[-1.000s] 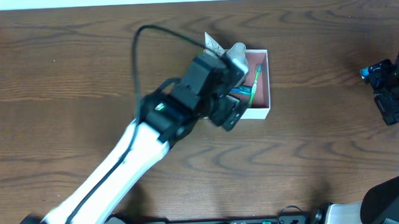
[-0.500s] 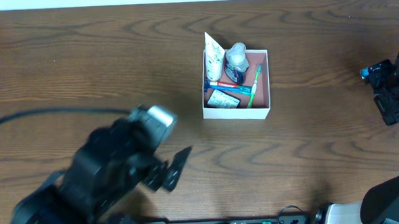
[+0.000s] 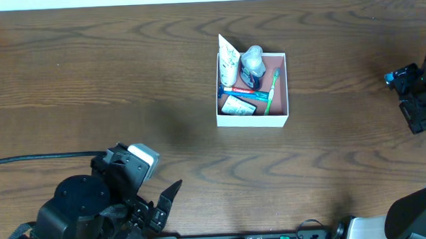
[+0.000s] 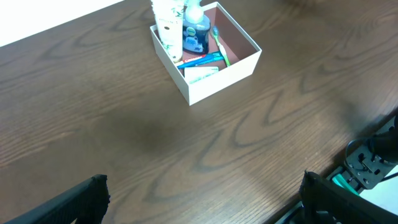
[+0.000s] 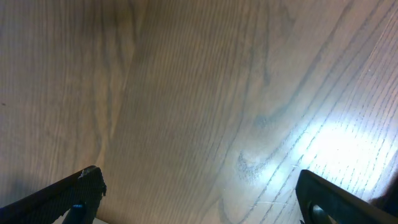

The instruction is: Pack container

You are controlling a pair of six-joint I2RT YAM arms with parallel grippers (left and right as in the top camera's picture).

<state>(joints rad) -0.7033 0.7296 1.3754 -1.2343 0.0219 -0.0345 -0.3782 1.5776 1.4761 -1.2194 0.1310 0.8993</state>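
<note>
The container (image 3: 279, 118), a square shallow cardboard box with white walls and a pink-brown inside, sits on the table right of centre. It holds a white tube, a clear bottle, a green toothbrush, a blue razor and a small green-and-white soap box. It also shows at the top of the left wrist view (image 4: 217, 79). My left gripper (image 3: 162, 202) is open and empty at the front left, far from the box; its fingers frame bare wood in the left wrist view (image 4: 202, 196). My right gripper (image 3: 408, 96) is at the far right edge, open over bare wood (image 5: 199, 199).
The brown wooden table (image 3: 89, 82) fills the views. The left arm's black cable (image 3: 35, 160) runs across the front left. The table's front edge with black fittings (image 4: 367, 165) shows at lower right in the left wrist view.
My left arm has pulled back from over the container to the front left of the table, uncovering the box. The right arm has not moved.
</note>
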